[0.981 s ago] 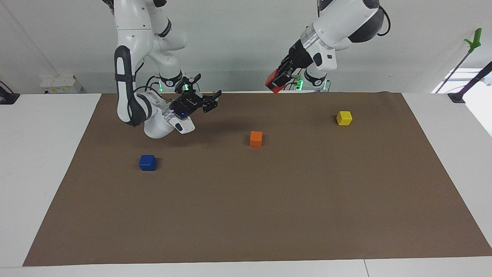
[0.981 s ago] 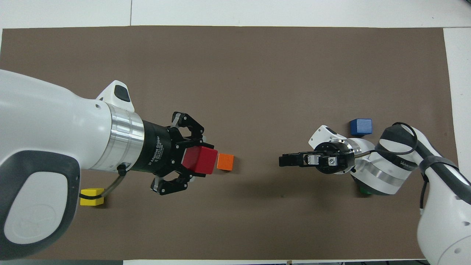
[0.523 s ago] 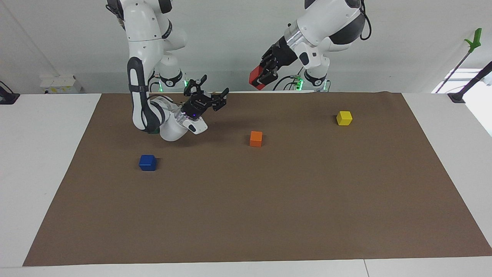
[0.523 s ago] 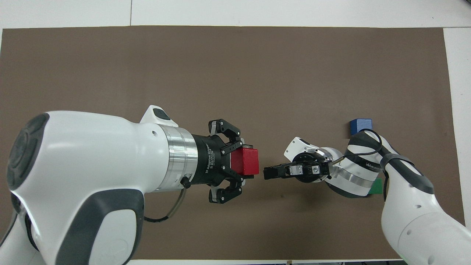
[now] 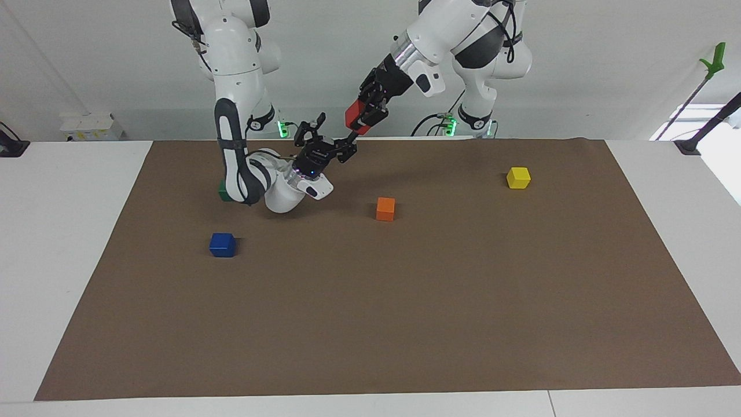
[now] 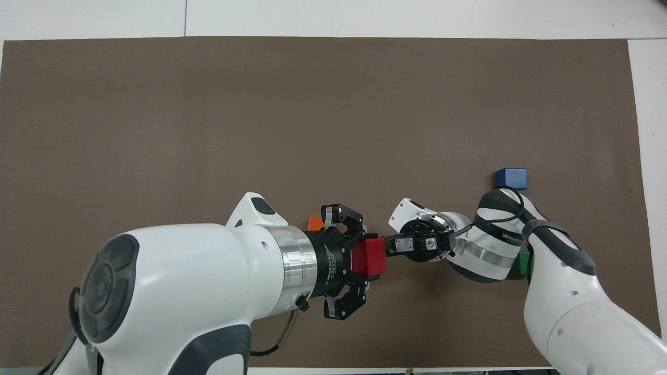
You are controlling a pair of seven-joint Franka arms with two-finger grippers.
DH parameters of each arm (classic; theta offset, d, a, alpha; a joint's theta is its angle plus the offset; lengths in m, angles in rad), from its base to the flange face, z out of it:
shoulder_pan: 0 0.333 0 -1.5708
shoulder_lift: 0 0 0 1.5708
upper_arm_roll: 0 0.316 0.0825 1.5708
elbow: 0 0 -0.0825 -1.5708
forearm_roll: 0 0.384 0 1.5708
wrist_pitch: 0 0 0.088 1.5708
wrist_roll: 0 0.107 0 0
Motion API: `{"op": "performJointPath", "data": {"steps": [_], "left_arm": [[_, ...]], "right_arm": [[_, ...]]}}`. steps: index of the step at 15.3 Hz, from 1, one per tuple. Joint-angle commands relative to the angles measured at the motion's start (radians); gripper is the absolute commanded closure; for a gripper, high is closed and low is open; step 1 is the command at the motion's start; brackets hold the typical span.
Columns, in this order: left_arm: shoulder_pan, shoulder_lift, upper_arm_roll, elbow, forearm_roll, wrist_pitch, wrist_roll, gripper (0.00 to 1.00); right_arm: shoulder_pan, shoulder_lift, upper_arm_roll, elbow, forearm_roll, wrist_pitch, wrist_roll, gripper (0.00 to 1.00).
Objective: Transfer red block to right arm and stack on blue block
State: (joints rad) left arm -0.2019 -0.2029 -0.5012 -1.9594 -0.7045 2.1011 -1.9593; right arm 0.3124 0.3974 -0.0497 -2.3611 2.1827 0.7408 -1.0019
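Observation:
My left gripper point(image 5: 360, 119) is shut on the red block point(image 5: 354, 114), holding it in the air over the robots' edge of the brown mat. The right arm point(image 5: 237, 87) reaches in low, and its right gripper point(image 5: 335, 139) stands open just below and beside the red block, tips pointing at it. From overhead the red block point(image 6: 369, 257) sits in the left gripper point(image 6: 371, 258), and the right gripper point(image 6: 389, 245) meets its edge without closing on it. The blue block point(image 5: 222, 244) point(image 6: 510, 178) lies on the mat toward the right arm's end.
An orange block point(image 5: 385, 208) lies mid-mat, and only its corner point(image 6: 315, 223) shows past the left gripper from overhead. A yellow block point(image 5: 518, 177) sits toward the left arm's end. A green block point(image 5: 222, 190) point(image 6: 519, 264) peeks out from under the right arm's forearm.
The left gripper has carried the red block toward the right arm's end. The right gripper has moved in to meet it, staying open.

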Motion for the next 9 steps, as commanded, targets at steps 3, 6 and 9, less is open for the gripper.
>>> {"op": "performJointPath", "data": {"steps": [3,6,9], "left_arm": [[-0.051,-0.026,0.012,-0.058,-0.026,0.083,-0.03,1.0],[-0.076,-0.029,0.012,-0.078,-0.026,0.119,-0.041,1.0],[-0.076,-0.029,0.012,-0.078,-0.024,0.119,-0.043,1.0]], "right_arm": [[0.046,0.018,0.004,0.017,0.061,0.018,-0.073,0.0],[0.071,0.035,0.004,0.032,0.08,0.038,-0.1,0.0],[0.071,0.037,0.004,0.04,0.083,0.046,-0.1,0.0]]}}
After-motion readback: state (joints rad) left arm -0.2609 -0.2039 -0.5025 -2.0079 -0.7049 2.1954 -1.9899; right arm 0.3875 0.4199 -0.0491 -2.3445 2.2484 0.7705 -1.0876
